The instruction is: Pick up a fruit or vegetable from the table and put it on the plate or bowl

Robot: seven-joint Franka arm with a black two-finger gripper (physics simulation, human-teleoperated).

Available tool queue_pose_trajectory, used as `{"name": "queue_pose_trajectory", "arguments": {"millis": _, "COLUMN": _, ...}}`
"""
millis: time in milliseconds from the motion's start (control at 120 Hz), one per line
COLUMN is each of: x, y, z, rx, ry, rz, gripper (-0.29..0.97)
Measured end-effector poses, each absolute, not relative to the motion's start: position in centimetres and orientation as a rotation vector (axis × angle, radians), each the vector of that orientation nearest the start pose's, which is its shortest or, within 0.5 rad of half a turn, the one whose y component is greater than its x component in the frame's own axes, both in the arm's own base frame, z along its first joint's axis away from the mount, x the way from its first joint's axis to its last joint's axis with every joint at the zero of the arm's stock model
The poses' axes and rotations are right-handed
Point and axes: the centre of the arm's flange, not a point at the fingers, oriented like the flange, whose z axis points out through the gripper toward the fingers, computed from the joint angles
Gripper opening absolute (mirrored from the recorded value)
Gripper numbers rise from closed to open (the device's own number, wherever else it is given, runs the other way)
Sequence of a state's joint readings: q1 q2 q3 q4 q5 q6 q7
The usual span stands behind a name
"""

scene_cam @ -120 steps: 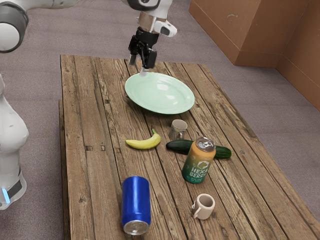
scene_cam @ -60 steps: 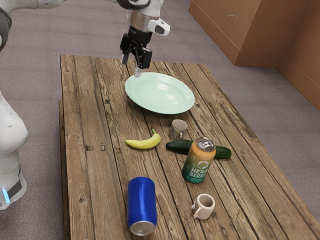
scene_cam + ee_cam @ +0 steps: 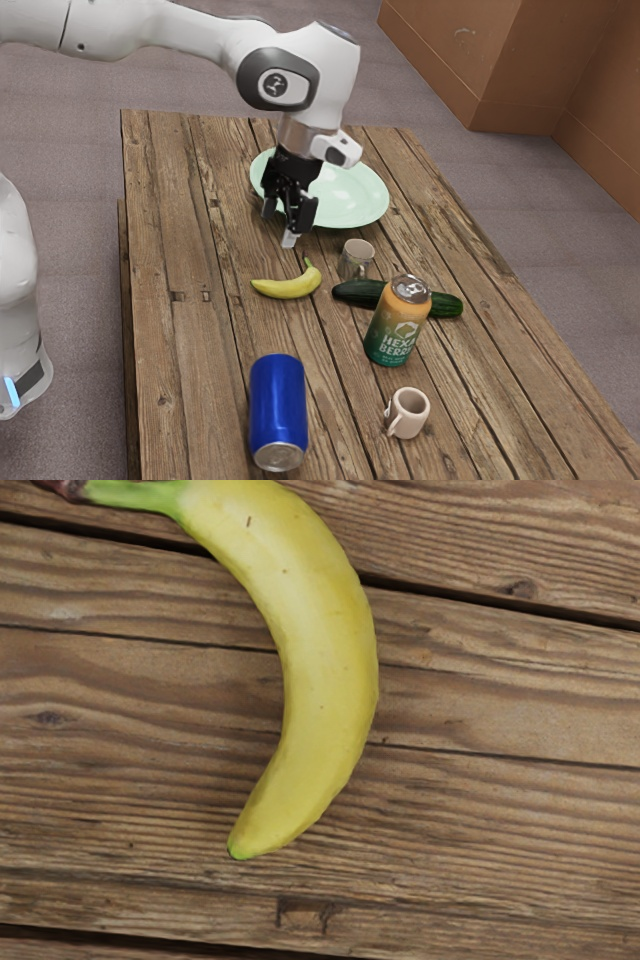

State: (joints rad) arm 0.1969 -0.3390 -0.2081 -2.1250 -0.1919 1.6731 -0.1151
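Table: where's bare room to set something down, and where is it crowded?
Free: the table strip along the exterior view's left, bordered by plate, banana and blue can; also the exterior view's right edge beyond the cucumber. Crowded: the middle, where grey cup, cucumber, green can and white mug sit close.

White arm (image 3: 150,30), black end effector (image 3: 279,222)
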Motion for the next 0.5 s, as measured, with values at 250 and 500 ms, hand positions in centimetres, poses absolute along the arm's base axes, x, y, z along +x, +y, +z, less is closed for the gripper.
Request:
{"name": "queue_pose_trajectory", "arguments": {"millis": 250, "x": 44.0, "y": -6.5, "z": 51.3, "rx": -3.224, "ry": -0.204, "rz": 0.174, "gripper": 0.66}}
{"name": "queue_pose_trajectory", "arguments": {"millis": 500, "x": 43.8, "y": -4.8, "z": 49.7, "rx": -3.207, "ry": -0.304, "rz": 0.160, "gripper": 0.66}}
